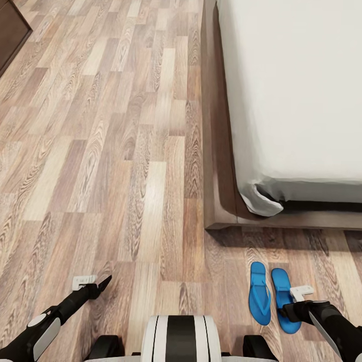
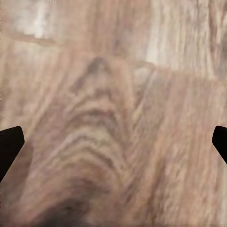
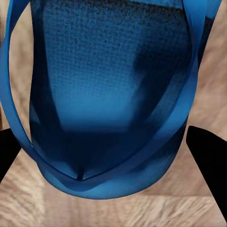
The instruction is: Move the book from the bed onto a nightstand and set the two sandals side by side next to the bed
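The right gripper (image 1: 296, 301), jaws wide astride the sandal (image 1: 285, 299) at five o'clock, seemingly sets it parallel to its mate (image 1: 259, 293) beside the bed (image 1: 221, 151).

Even, bright, soft light lies over the floor (image 1: 125, 166) ahead of my hands; the head view is sharp. A dark shadow runs under the bed (image 1: 301, 100) frame's near edge. Beneath my left gripper (image 2: 113, 142) the planks blur to smears. Under my right gripper (image 3: 113, 156) the sandal (image 3: 109, 94) shows grainy, shaded toward my fingertips.
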